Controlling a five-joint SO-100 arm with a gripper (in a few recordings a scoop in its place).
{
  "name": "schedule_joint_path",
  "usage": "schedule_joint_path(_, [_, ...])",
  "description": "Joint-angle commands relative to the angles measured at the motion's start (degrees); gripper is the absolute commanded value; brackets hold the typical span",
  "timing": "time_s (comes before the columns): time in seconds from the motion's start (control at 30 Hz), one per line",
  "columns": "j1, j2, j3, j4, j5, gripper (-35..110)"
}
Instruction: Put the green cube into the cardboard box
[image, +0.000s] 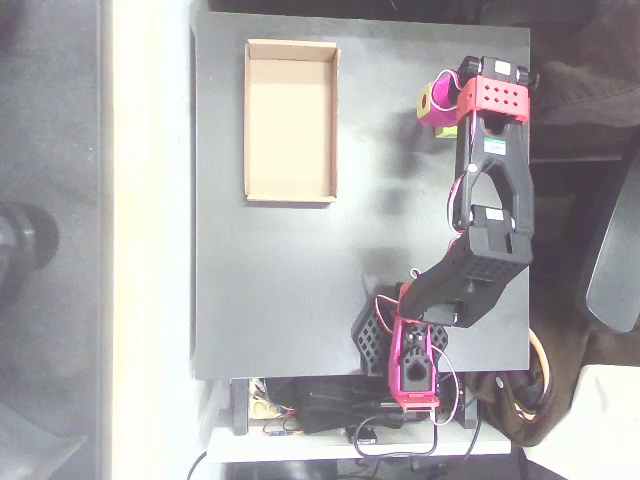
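Cube: lime-green, small, at the far right of the black surface in the overhead view, mostly hidden under the magenta tool; a green sliver shows just below the tool's lower edge.

Tool: over the cube, head pointing left; a yellow-green patch on its face is part of the tool, not the cube. Fingers apart or together: cannot tell from above, and contact with the cube cannot be told either.

Box: tan cardboard tray, open top, low walls, nothing inside; upper left of the surface, well apart from the cube.

Step in hand, as judged: securing the cube before carry.

Handling notes: centre the fingers on opposite faces, close squarely so the cube does not squirt out; lift clear of the box wall before crossing left; release low over the box floor.
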Motion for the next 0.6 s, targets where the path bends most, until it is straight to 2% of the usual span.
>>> schedule_joint_path(0.0, [0.26,0.26,0.26,0.79,0.53,43])
schedule_joint_path(0.37, [0.26,0.18,0.53,0.79,0.79,41])
schedule_joint_path(0.57, [0.26,0.79,0.53,0.88,0.62,26])
